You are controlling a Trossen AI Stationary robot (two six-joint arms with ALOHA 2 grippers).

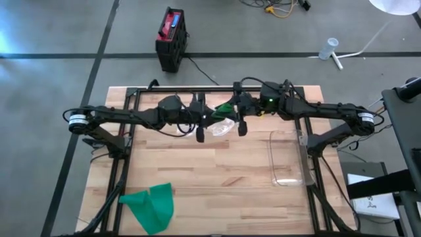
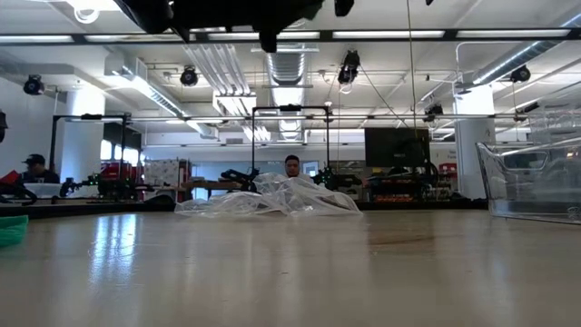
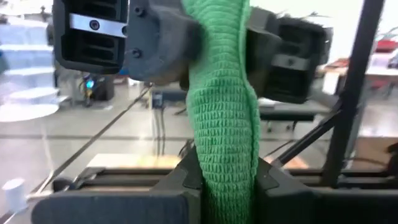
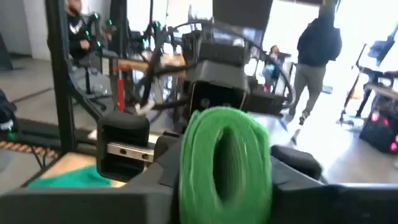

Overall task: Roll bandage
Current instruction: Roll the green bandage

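Above the table's far edge, left gripper (image 1: 199, 135) and right gripper (image 1: 242, 126) both pinch the green bandage (image 1: 225, 106) — a loosening right grip could unravel the roll.

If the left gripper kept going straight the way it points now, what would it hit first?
Probably the right gripper: it sits directly ahead of the left gripper, joined by the green knitted bandage both grip. Depth between them is unclear.

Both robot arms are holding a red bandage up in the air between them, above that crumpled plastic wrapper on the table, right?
Not quite: the bandage is green, not red, as both wrist views show. The rest holds: the left gripper and right gripper hold it between them above the crumpled plastic wrapper, as the high view shows.
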